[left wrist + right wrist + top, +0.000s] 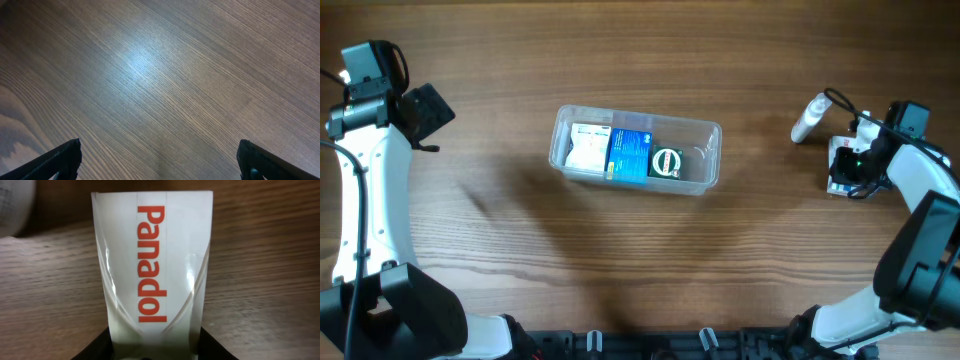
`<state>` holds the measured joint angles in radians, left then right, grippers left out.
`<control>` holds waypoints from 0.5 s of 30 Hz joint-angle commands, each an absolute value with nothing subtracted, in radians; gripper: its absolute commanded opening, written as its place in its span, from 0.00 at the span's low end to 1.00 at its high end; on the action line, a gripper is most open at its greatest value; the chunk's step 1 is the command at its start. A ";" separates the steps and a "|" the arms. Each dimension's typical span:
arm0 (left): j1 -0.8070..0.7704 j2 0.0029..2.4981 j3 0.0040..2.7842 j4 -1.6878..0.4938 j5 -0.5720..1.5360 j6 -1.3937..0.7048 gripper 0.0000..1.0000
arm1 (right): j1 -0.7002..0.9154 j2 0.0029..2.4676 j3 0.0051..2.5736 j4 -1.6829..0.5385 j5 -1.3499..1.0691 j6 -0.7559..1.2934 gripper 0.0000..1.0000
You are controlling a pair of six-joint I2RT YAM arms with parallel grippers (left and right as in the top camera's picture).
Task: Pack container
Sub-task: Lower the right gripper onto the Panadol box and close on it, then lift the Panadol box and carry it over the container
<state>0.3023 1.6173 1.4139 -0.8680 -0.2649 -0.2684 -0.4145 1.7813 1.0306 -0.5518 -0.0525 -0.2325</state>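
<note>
Container (635,150): clear tub on the surface (620,260), near the middle of the overhead view and well apart from both arms.
Contents: a white box (586,148) lies at the end nearer the left arm, with a blue box (630,154) just beside it. A square dark box with a pale ring (667,162) lies towards the other end (the print on all three is too small to read).
Left jaws: wide apart with nothing between them. The left wrist view shows only two dark fingers (60,160), cut off at the bottom corners, with bare wood between.
Right jaws: narrowed onto the Panadol box (152,265). A dark finger (95,350) lies against each lower side of it, and the frame edge cuts off most of each.
Panadol box, place: on the surface at the right arm's side, well apart from the container. From overhead the wrist covers most of it, and its bottom end runs out of the right wrist view.
Small white bottle (808,118): lies tilted on the surface near the right wrist, on the container's side.
Unclear: a blurred pale patch in the top corner of the right wrist view cannot be identified.
</note>
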 commanded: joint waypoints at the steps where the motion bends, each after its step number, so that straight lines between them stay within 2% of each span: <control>1: 0.304 1.600 1.420 -0.866 -0.278 -0.266 1.00 | -0.418 1.660 1.068 -0.563 -0.068 -0.233 0.41; 3: 0.304 1.600 1.420 -0.866 -0.278 -0.266 1.00 | -0.418 1.612 1.068 -0.575 -0.057 -0.233 0.42; 4: 0.304 1.600 1.420 -0.866 -0.278 -0.266 1.00 | -0.418 1.570 1.069 -0.592 -0.033 -0.233 0.45; 8: 0.304 1.600 1.420 -0.866 -0.278 -0.266 1.00 | -0.418 1.429 1.084 -0.642 0.033 -0.232 0.46; 12: 0.304 1.600 1.420 -0.865 -0.278 -0.266 1.00 | -0.418 1.278 1.119 -0.679 -0.024 -0.179 0.36; 15: 0.304 1.600 1.420 -0.866 -0.278 -0.267 1.00 | -0.398 1.211 1.155 -0.714 -0.097 -0.180 0.36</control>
